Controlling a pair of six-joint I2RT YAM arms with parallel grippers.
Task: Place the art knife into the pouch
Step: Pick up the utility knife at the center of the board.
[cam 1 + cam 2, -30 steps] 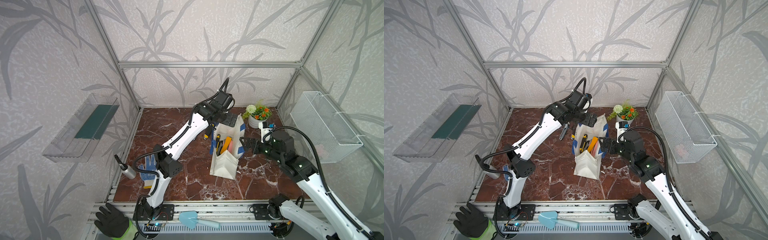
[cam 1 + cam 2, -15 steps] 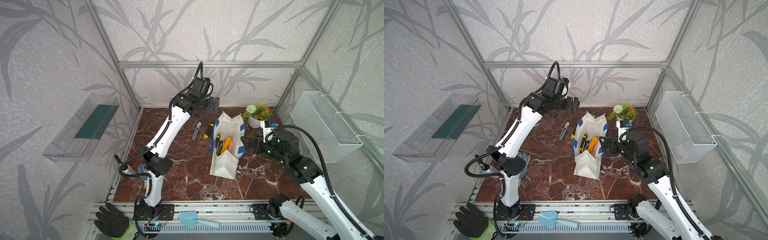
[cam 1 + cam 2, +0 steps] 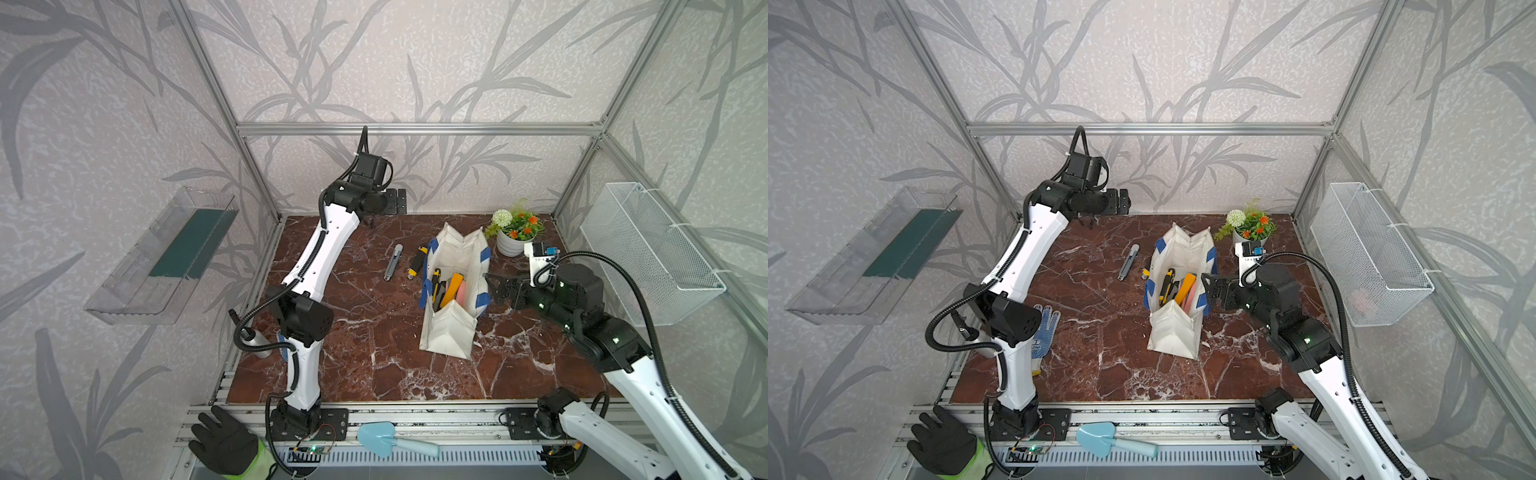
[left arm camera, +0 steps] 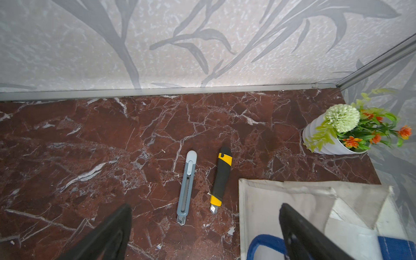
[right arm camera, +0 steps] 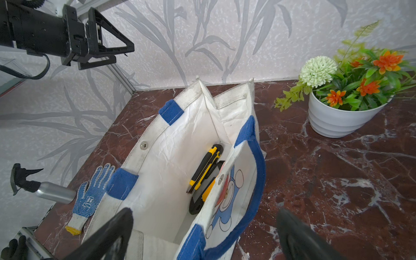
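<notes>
Two knives lie flat on the marble just beside the pouch (image 3: 451, 332), on the left arm's side: a slim grey knife (image 4: 187, 186) and a stubbier yellow knife (image 4: 221, 177), roughly parallel, not touching. I'd call this the reach-for-a-knife step. The left gripper (image 3: 398, 202) hangs high near the back wall, jaws wide and empty. The right gripper (image 3: 491, 286) sits spread and empty at the pouch's other side. Next, the left one must drop over a knife, jaws across its narrow body. The pouch stands upright, mouth gaping, with other knives inside.
</notes>
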